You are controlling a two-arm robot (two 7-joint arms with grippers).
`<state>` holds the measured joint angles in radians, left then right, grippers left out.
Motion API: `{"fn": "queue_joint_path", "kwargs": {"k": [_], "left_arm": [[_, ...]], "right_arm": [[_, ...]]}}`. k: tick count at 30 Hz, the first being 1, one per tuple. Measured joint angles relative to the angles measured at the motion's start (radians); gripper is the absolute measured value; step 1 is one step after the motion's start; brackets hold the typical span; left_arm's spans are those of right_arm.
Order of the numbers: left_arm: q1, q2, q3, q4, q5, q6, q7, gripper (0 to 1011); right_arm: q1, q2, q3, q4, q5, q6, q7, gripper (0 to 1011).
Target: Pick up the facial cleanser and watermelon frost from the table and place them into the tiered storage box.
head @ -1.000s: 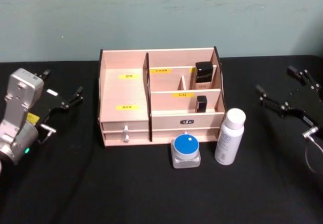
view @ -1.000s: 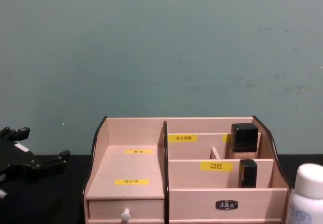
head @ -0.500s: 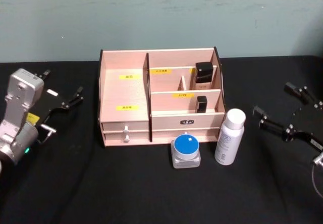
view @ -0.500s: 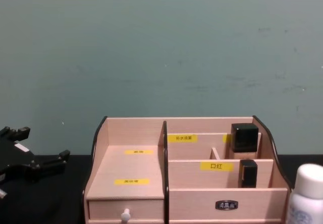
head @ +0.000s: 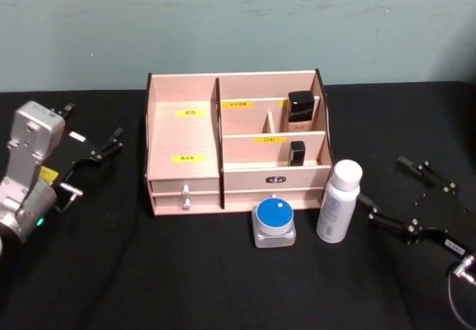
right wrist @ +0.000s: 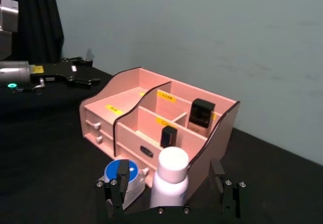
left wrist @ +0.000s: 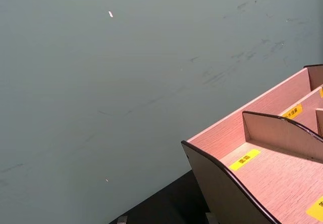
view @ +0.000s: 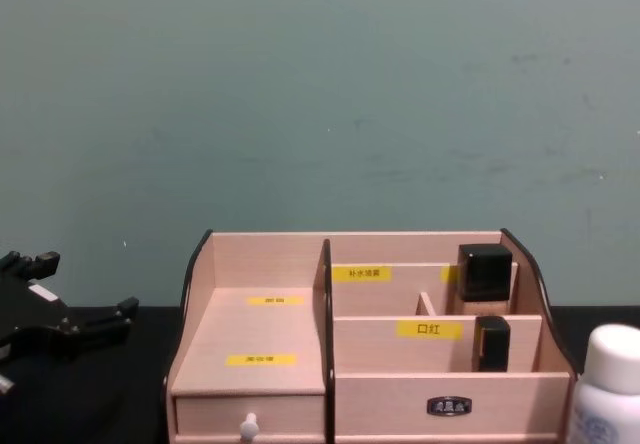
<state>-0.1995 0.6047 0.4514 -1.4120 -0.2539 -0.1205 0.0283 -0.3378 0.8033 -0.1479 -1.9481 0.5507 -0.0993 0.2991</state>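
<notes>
Now | white bottle (view: 608,389) cut off in chest view, just ahead of right gripper (head: 383,183), jaws open | left gripper (head: 93,124) parked, jaws open | tiered storage box (head: 184,133) holds two black-capped bottles (head: 300,109)

Lab-style robot test bench, black cloth-covered table (head: 186,285), bare scuffed grey-green wall (head: 238,18) close behind

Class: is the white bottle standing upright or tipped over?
Upright: the white bottle stands on its base on the black table, cap uppermost; the open right gripper is beside it.
</notes>
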Motion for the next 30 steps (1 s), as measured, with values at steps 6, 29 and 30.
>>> {"fn": "queue_joint_path", "kwargs": {"k": [6,29,30], "left_arm": [[0.0,0.0,0.0,0.0,0.0,0.0,0.0,1001],[0.0,0.0,0.0,0.0,0.0,0.0,0.0,1001],[0.0,0.0,0.0,0.0,0.0,0.0,0.0,1001]], "right_arm": [[-0.006,-0.014,-0.002,0.013,0.0,0.008,0.015,1002],[0.043,-0.099,-0.034,0.113,-0.052,0.052,0.056,1002],[0.046,-0.102,-0.035,0.117,-0.054,0.053,0.058,1002]]}}
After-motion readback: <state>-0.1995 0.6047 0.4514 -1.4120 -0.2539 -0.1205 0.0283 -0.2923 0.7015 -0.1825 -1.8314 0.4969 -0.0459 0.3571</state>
